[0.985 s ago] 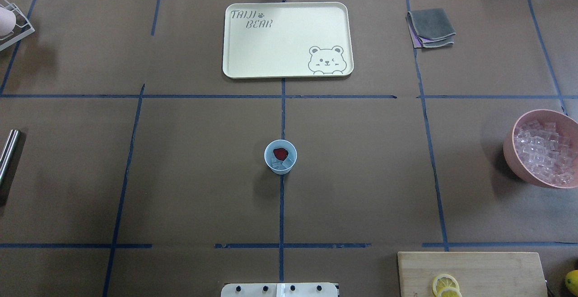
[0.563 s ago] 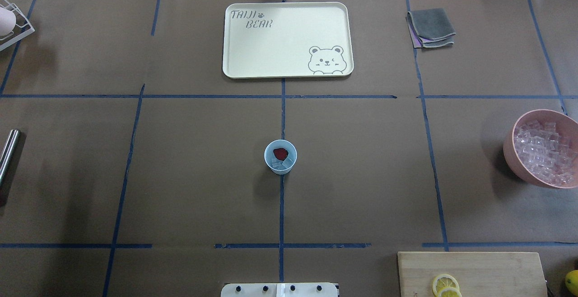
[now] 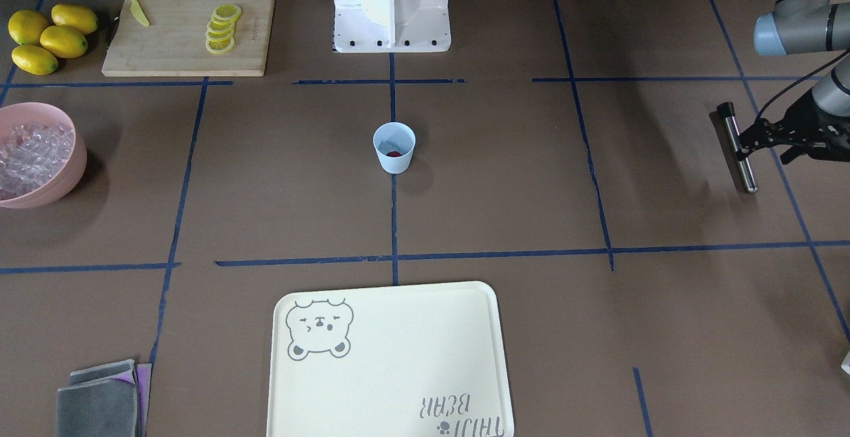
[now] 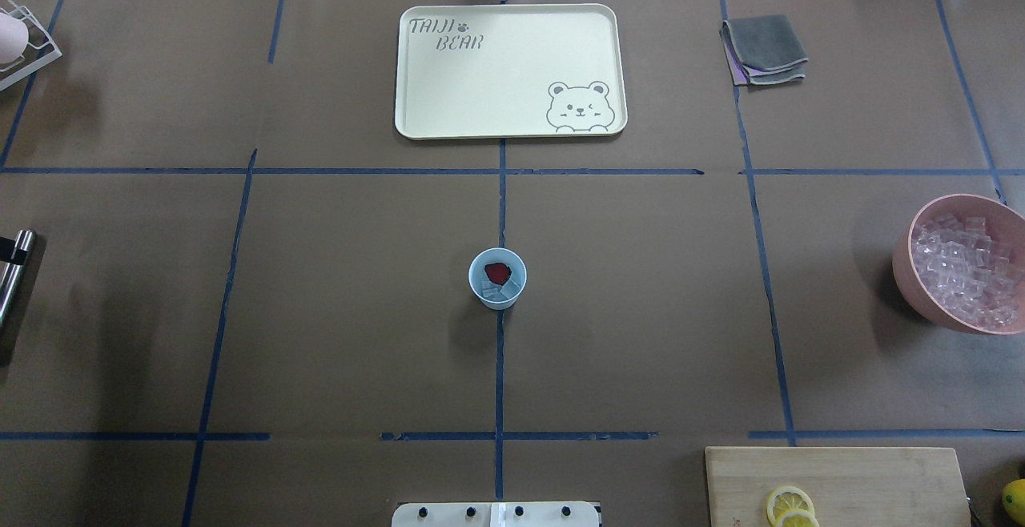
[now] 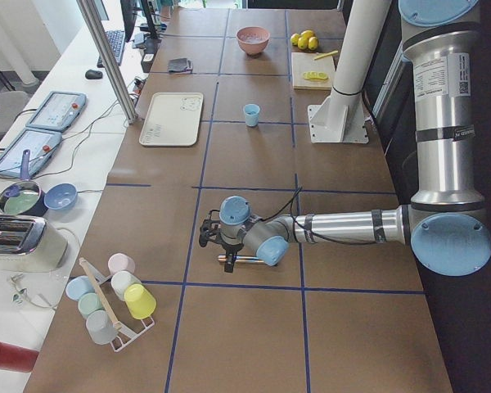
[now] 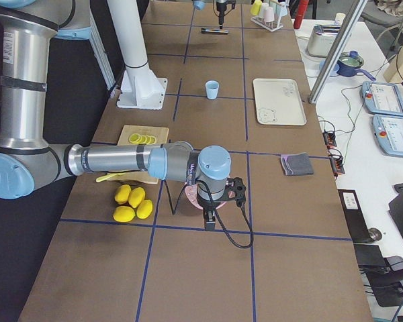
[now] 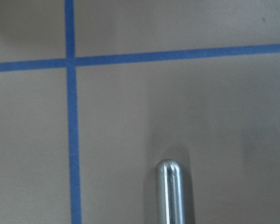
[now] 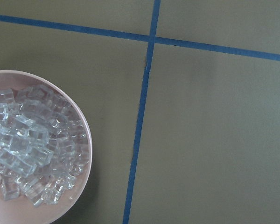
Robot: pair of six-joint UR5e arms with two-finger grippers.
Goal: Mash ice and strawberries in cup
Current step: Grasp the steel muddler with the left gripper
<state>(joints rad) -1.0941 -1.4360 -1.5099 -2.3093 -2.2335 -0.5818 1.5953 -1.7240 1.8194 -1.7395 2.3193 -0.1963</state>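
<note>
Brown table, left gripper low at the metal rod, can't tell if it's clamped; cup stands upright well off to its right, ice and strawberries inside.

We see the cup upright mid-bench, a strawberry inside. By the bench's edge on the robot's left, the left gripper hovers over a metal rod; whether its jaws grip it we cannot tell.
</note>
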